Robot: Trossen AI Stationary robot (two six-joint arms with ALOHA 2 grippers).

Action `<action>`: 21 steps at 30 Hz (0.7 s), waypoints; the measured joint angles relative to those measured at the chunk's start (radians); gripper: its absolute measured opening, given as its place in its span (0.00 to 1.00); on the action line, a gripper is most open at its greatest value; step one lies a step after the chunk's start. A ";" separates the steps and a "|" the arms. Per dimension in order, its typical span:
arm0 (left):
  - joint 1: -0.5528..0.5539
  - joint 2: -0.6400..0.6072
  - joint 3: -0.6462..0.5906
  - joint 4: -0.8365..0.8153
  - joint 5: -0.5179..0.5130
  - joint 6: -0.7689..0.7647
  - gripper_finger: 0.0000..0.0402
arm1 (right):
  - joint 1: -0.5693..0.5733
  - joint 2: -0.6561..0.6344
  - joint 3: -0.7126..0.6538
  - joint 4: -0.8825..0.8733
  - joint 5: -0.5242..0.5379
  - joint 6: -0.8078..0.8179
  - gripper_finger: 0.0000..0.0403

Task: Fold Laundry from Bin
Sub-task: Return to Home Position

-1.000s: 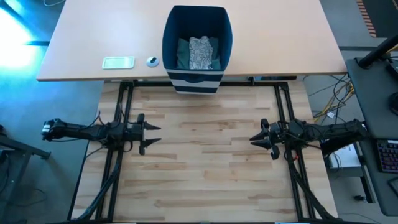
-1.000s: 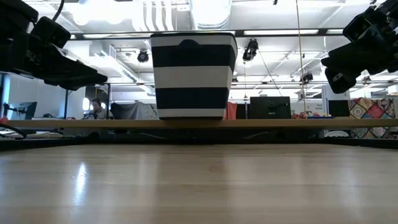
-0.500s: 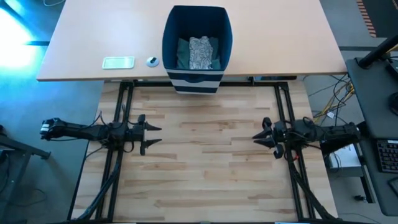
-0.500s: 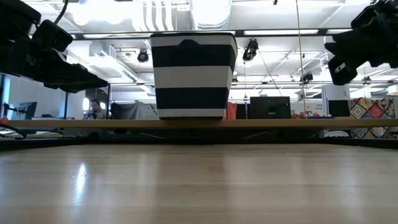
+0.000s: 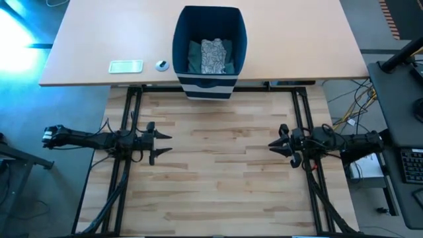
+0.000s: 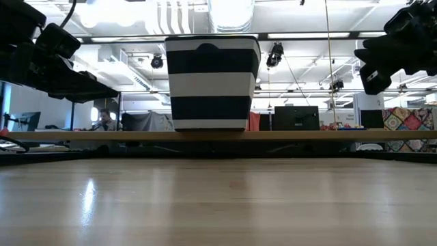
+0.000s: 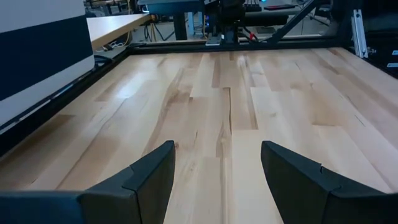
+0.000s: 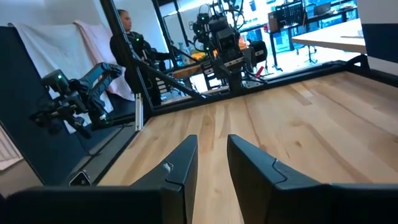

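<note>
Bin (image 5: 209, 46) clear of my counter (image 5: 218, 185), I should settle both arms at its edges, left jaws spread, right jaws barely parted.

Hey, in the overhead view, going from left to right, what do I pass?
left hand → bin with folded laundry inside → right hand

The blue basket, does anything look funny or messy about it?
Nothing spilled: the bin stands upright with the laundry tucked inside. Only oddity: its striped front seems to poke past the tan table's near edge.
</note>
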 joint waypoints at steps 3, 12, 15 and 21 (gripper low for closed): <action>0.000 0.000 0.000 0.000 0.000 0.000 0.55 | 0.000 0.002 0.000 -0.001 0.000 0.000 0.21; 0.000 0.000 0.000 0.000 0.000 0.000 0.55 | 0.000 0.002 0.000 -0.002 -0.001 0.000 0.19; 0.000 0.002 0.000 0.000 0.000 0.000 0.55 | 0.000 0.002 0.000 -0.002 -0.001 0.000 0.18; 0.000 0.005 0.000 0.000 0.000 0.000 0.55 | 0.000 0.002 0.000 -0.003 -0.002 0.000 0.19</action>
